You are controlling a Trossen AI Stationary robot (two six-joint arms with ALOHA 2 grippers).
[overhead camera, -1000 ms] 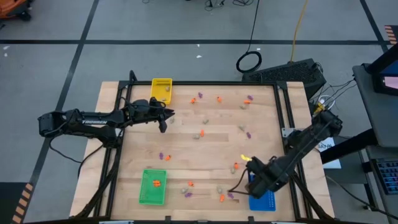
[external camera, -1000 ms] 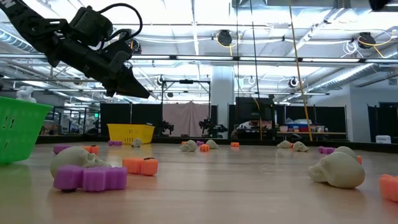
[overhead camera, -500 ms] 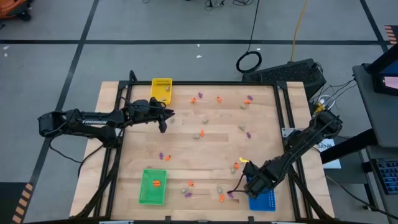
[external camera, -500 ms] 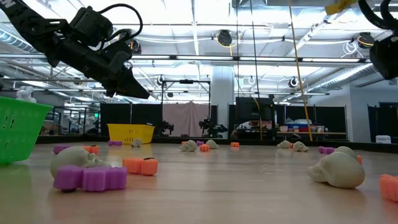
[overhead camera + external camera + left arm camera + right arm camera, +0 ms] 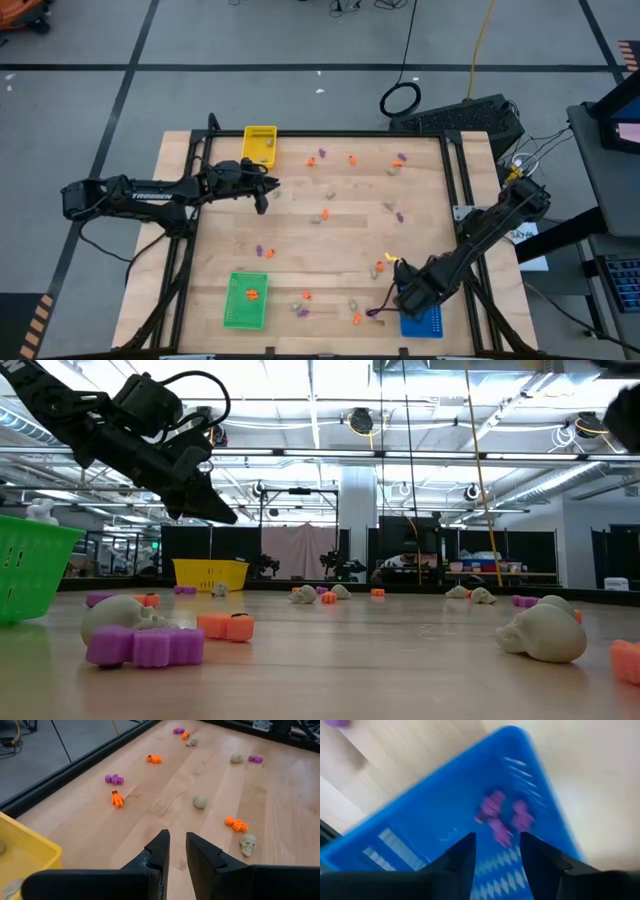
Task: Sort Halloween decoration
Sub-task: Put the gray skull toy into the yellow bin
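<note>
Two grippers are working over one table strewn with Halloween decoration trinkets.

Item, right gripper (image 5: pixel 495 852): sitting at the near right corner, directly above the blue tray (image 5: pixel 420 815). Its fingers are standing apart with nothing between them; purple trinkets (image 5: pixel 500 817) are lying loose on the tray floor just ahead of the fingertips, seemingly falling or already landed. Judged: the drop into this tray is done or finishing, and the next pick is lying on the wood beside it.

Item, nearest unsorted pieces: a purple trinket (image 5: pixel 372 313) and an orange trinket (image 5: pixel 356 318) are lying just beside the blue tray, toward table centre; the right arm is plainly the nearer one.

Item, green tray (image 5: pixel 246 299): sitting at the near left, holding an orange piece (image 5: pixel 251 294).

Item, left gripper (image 5: pixel 177 851): hovering above bare wood at the far left, next to the yellow tray (image 5: pixel 25 855). Its fingers are standing slightly apart, gripping nothing. A beige skull (image 5: pixel 247 844) is lying ahead of the fingertips and off to one side, an orange figure (image 5: pixel 236 824) just beyond it.

Item, far scatter: orange and purple pieces are lying along the far edge, well apart from both grippers.
</note>
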